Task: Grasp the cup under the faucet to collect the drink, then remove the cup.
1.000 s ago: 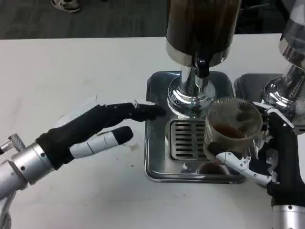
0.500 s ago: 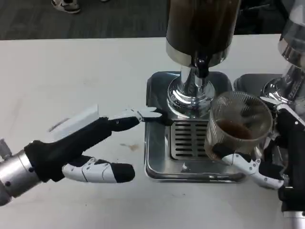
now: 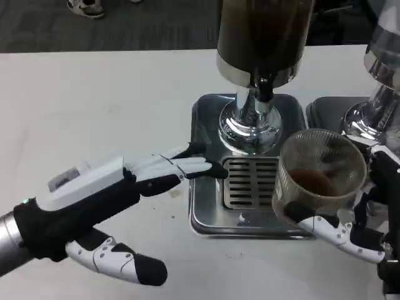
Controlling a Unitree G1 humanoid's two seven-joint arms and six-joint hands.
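We see the cup [image 3: 322, 172], a clear ribbed tumbler w/ a little brown drink in the bottom, held in the right hand [image 3: 365, 225] at the right edge of the drip tray [image 3: 206, 215]. Cup is off the grille [image 3: 250, 182], to the right of & lower in frame than the faucet [image 3: 263, 87], not under it. Its long axis runs roughly vertical, mouth up & tipped toward the camera a bit, so we look into the opening. White fingers [image 3: 331, 230] of the right hand wrap under & around the lower wall; black palm sits just right of the cup.

Left hand [image 3: 94, 200] is over the table [image 3: 94, 100], left of the tray, holding nothing. Fingers are spread: upper ones stretch toward the tray w/ dark tips at its left rim near the grille; we can't tell if they touch. Another finger points along the table's near edge.

Dispenser [image 3: 262, 37] w/ dark liquid stands on a chrome base [image 3: 249, 128] at the tray's back. A 2nd chrome base [image 3: 369, 122] is at far right.
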